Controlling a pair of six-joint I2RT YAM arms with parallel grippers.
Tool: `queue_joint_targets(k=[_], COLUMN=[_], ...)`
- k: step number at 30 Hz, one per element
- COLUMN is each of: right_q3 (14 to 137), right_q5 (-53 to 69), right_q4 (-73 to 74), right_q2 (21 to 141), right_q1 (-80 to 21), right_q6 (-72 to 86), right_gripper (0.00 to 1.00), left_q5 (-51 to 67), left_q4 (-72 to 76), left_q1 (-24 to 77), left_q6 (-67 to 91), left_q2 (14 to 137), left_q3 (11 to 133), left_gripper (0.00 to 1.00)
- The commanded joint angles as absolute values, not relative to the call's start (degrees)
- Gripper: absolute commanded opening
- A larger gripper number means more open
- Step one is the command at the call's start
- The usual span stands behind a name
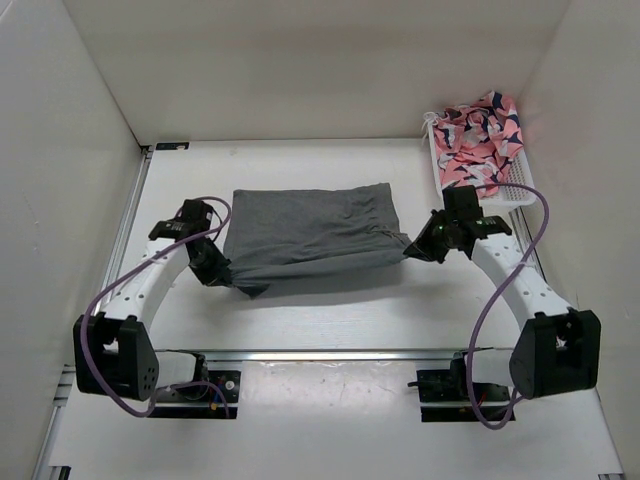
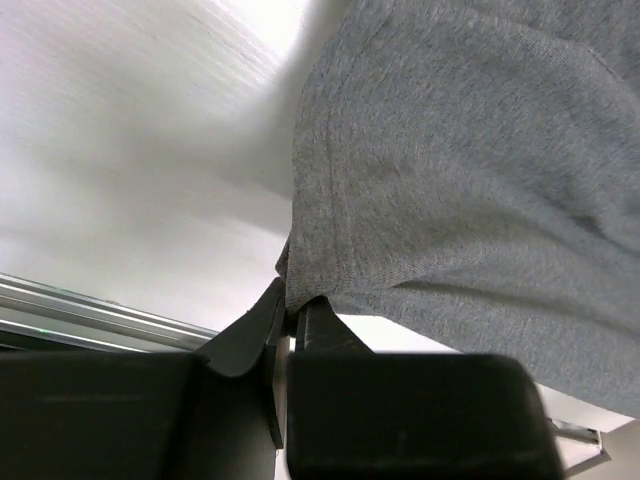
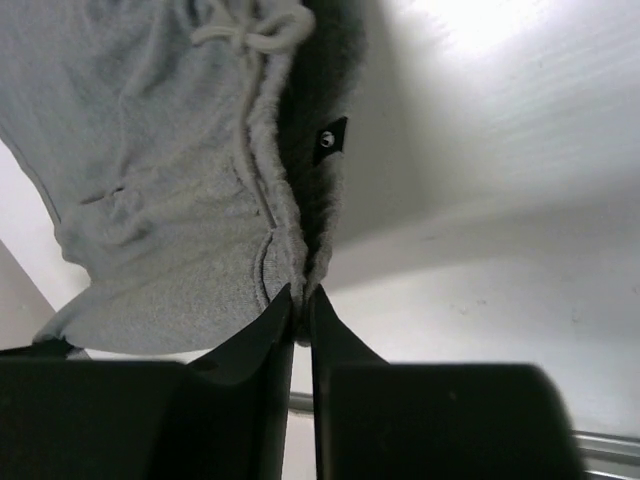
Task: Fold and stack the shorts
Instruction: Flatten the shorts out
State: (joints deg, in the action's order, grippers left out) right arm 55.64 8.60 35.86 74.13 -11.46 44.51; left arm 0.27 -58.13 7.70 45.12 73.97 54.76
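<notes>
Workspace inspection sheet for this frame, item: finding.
Surface: white table, metal rail along near edge.
Job's things: grey shorts spread on the table, near corners pinched.
Clutter: white basket at far right, holding pink patterned cloth.
Grippers: left claw shut on shorts' hem; right claw shut on waistband.
Cables: purple cables loop along each arm, off the shorts.
Surroundings: plain white walls on three sides.

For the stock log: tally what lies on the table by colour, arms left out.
Grey: 1, the shorts
Pink patterned: 1, a heap of cloth; the number of pieces in it cannot be told
White: 1, the basket holding that heap
Total: 3
</notes>
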Motion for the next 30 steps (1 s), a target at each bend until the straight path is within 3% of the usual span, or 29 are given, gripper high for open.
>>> queue_joint_targets(k=[1, 2, 3, 4, 7, 12, 19, 26, 30], right_q3=[57.5, 58.9, 60.7, 65.3, 67.9, 59.2, 46.5, 44.6, 46.1], right_q5=[6.8, 8.4, 9.0, 9.7, 10.4, 6.2, 4.2, 6.8, 7.8], right_q4=[35.2, 33.8, 33.8, 35.1, 37.0, 34.7, 34.7, 29.8, 26.5], right_q2=[76.0, 78.5, 81.4, 87.7, 92.1, 83.6, 71.7, 73.6, 79.3], right_q1=[-11.2, -11.2, -11.2, -10.6, -11.2, -11.2, -11.9, -13.3, -13.8], right_q6=[43.8, 43.8, 43.8, 43.2, 42.6, 43.3, 39.9, 34.9, 34.2], right_gripper=[0.16, 0.24, 0.38, 0.40, 0.42, 0.46, 0.43, 0.66, 0.66], left_q5=[0.7, 0.7, 0.7, -0.1, -0.6, -1.1, -0.6, -0.1, -0.6], left_q4=[-56.3, -55.6, -55.5, -55.5, -55.5, -55.5, -55.0, -55.0, -55.0], left_q1=[6.7, 6.7, 7.3, 7.3, 7.9, 7.9, 8.5, 10.3, 10.3], left_q6=[43.8, 43.8, 43.2, 43.2, 42.0, 42.0, 42.0, 43.2, 43.2], left_q2=[72.3, 73.5, 74.7, 75.8, 78.3, 78.8, 79.6, 80.9, 80.9], left_q3=[54.1, 55.3, 56.0, 56.6, 58.3, 58.3, 58.3, 58.3, 58.3], left_gripper=[0.10, 0.10, 0.10, 0.10, 0.10, 0.10, 0.10, 0.10, 0.10])
